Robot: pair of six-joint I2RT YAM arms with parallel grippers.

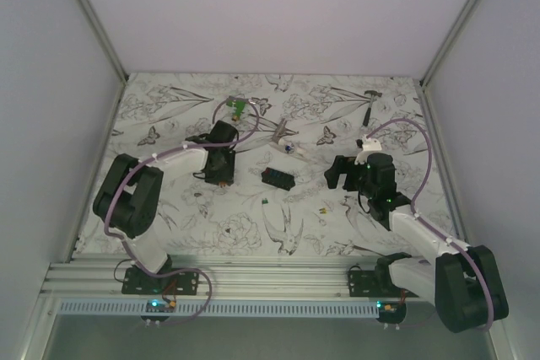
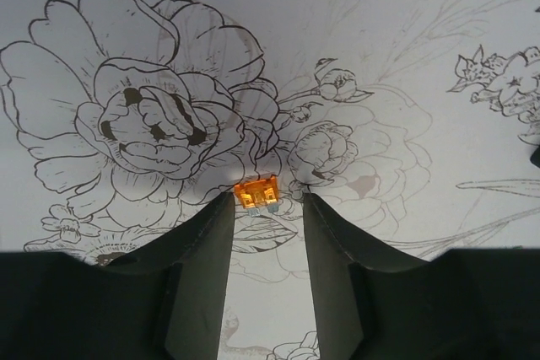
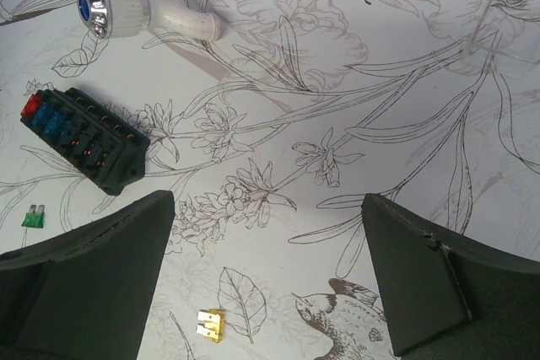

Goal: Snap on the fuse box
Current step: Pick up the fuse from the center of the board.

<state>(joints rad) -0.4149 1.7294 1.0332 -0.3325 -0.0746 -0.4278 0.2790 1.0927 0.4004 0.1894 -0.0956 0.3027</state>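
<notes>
Straddling left gripper [image 2: 268, 201]: jaws parted, orange fuse [image 2: 256, 191] between the tips, not clamped.
fuse box [image 3: 84, 137]: mid-table, at 9 o'clock from right gripper [image 3: 266, 200]; red and blue fuses seated in its slots.
right gripper: spread wide, empty.

The left gripper [image 2: 267, 204] hangs over the counter [image 2: 405, 48], whose white cover carries line-drawn flowers. Its two dark jaws stand apart. A small orange fuse [image 2: 256, 192] lies between their tips, against the left jaw, with a gap to the right one. A large printed bloom [image 2: 143, 115] spreads to the far left of it.
</notes>
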